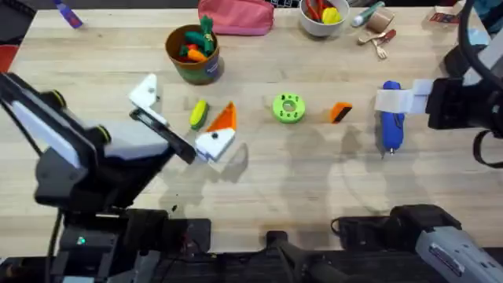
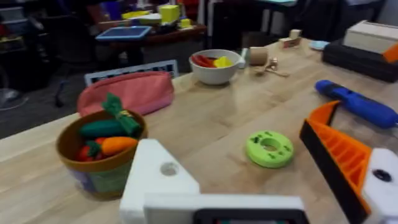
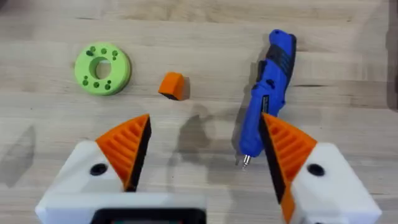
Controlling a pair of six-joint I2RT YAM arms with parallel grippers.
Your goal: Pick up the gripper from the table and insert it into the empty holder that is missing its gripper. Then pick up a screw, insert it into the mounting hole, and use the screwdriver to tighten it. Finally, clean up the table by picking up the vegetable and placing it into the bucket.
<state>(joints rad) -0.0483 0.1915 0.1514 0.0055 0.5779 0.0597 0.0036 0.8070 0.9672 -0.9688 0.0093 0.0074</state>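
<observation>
Right pincer (image 3: 202,165), jaws spread and empty, above blue screwdriver (image 3: 266,99); orange wedge (image 1: 340,112), centre-right of overhead frame beside green disc (image 1: 288,108): likely light, rigid, slick, best pinched across flat sides; left pincer (image 1: 182,134) open.

A robotics lab or workshop, it seems: a pale wooden workbench (image 1: 259,189) carries toy props, and behind its far edge the left wrist view shows blurred office chairs (image 2: 68,46) and a cluttered table (image 2: 149,28), probably more workstations.
</observation>
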